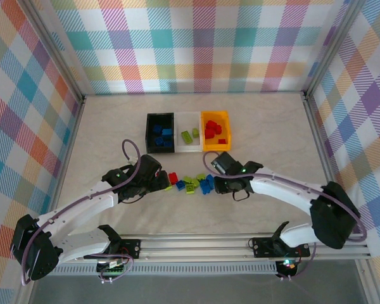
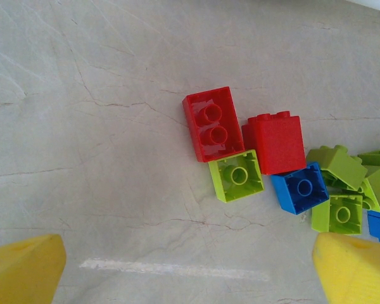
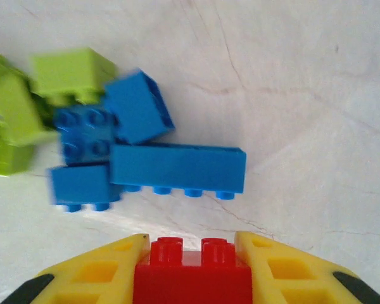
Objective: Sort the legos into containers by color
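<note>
The right gripper (image 3: 191,246) is clamped on a red brick (image 3: 193,282), whose two studs show between the yellow fingers, near a cluster of blue bricks (image 3: 177,168) and lime ones on the table (image 1: 272,139). The left gripper (image 2: 190,269) stands wide beside the loose legos (image 1: 190,183), which are red, lime and blue, some tipped on their sides. Beyond that pile, the black bin (image 1: 149,133) holds blue pieces, the clear bin (image 1: 187,114) lime, and the orange bin (image 1: 215,114) red.
</note>
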